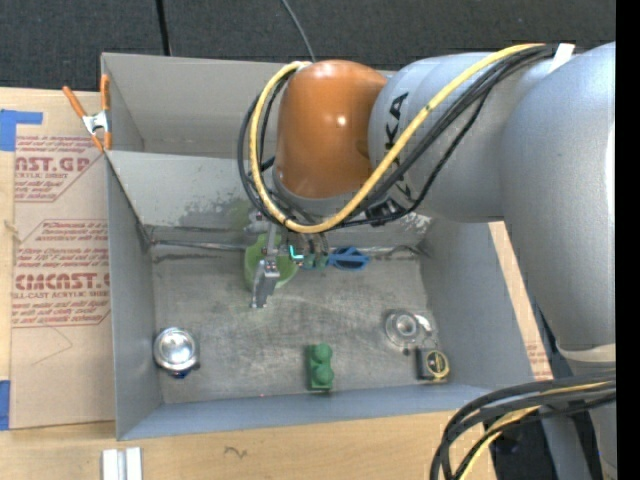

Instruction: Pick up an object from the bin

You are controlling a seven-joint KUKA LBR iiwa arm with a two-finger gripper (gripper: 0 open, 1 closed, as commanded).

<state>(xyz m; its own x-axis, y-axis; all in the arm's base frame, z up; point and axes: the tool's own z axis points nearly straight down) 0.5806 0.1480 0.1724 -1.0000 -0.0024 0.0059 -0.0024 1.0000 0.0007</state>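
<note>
Toward the back of the bin, left of its middle, my gripper hangs low over the floor, just beside or against a pale green, soft-looking thing that lies close under the rear wall. My own orange cover and cables hide much of that spot, so I cannot tell whether the gripper is spread or pressed together, nor whether the green thing is caught in it or only lying next to it. A small blue thing lies to the right of it along the same wall, near but apart. The rest lies well apart, toward the front: a silver round can in the left corner, a dark green block at the middle, a clear round piece and a small black-and-yellow thing on the right. I judge the step in hand to be the grasp on the pale green thing. To do it well, I want the gripper centred over the thickest part and clear of the rear wall, so that closing does not scrape metal or push the piece flat against the floor. Soft stuff may fold or slip, so I would close gently, lift straight up, and check that it comes along before carrying it off.
</note>
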